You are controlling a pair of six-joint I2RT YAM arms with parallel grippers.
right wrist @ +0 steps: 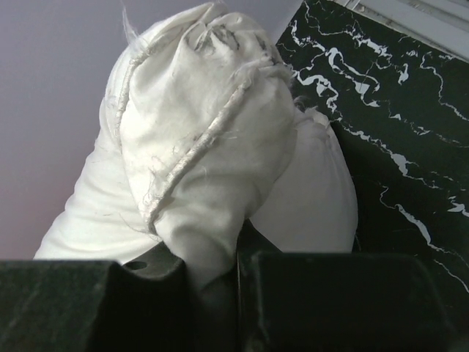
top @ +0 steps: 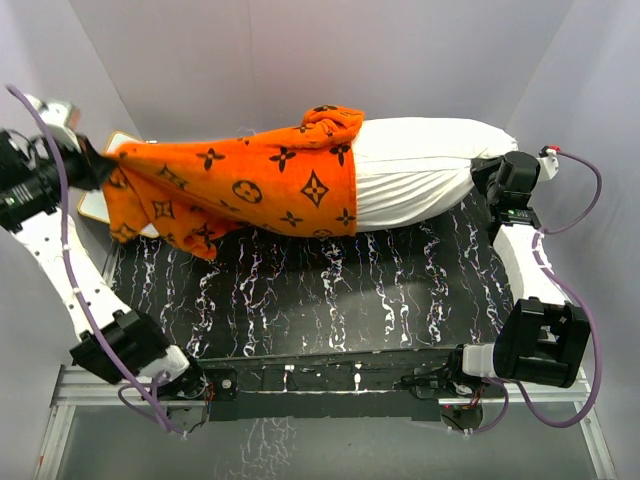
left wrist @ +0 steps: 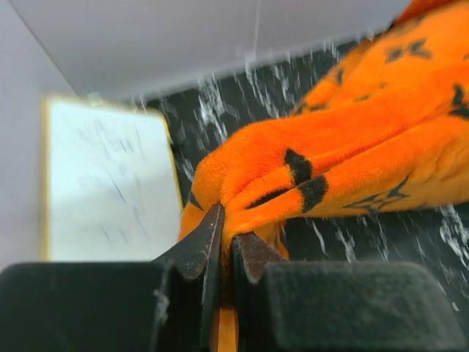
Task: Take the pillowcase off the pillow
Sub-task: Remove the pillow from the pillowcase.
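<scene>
The pillow [top: 430,170] is held up in the air above the far part of the worktop [top: 330,290]. It is long and plump, made of plain white cloth. Its right half is bare, and the cloth there shows soft folds that run along its length.

The pillowcase [top: 240,185] covers only the left part of the pillow. It is a bright orange plush, thick and fuzzy, printed with dark brown flowers, diamonds and circles. Its open edge is bunched into a thick roll near the middle of the pillow. The rest is drawn out to the left and becomes narrower toward the left pincer [left wrist: 227,242].

The left pincer is closed on the left end of the pillowcase. Its two dark fingers pinch a folded ridge of the plush between them, and a little orange shows lower in the slit between them.

The right pincer [right wrist: 212,275] is closed on the right corner of the pillow. Above its fingers the white cloth is gathered into a rounded lump. A frayed seam with loose threads crosses this lump, and there are some faint grey marks near its top.

The worktop is black with thin white veins, like marble. A flat white board [left wrist: 110,183] with a pale frame lies at the left end of the worktop, partly under the orange plush. It looks blurred in the left wrist view.
</scene>
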